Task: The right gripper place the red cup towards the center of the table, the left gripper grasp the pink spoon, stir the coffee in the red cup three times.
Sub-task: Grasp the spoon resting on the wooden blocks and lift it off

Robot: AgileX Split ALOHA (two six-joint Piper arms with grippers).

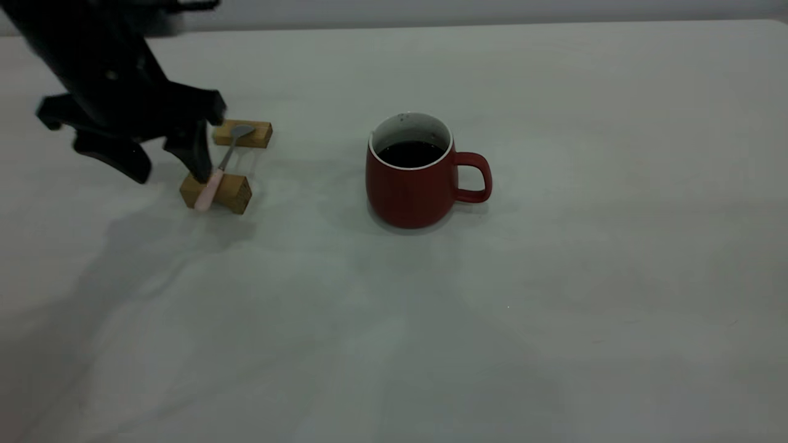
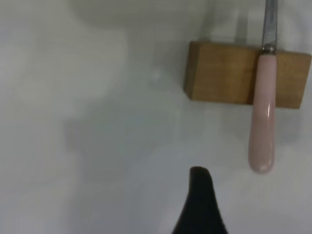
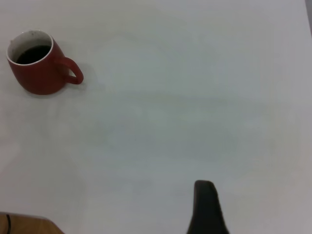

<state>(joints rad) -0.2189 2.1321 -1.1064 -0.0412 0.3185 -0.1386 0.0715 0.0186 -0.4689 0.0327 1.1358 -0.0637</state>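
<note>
We see the left gripper (image 1: 169, 166) at frame left, jaws wide, holding nothing, one finger beside the pink spoon (image 1: 218, 169) bridging two wooden blocks (image 1: 217, 192). Red cup (image 1: 414, 178) with coffee (image 1: 410, 154) sits upright at table (image 1: 554, 277) center. Right gripper: can't tell its jaws.

No text, label, brand, number or sign can be read on anything in these views.
</note>
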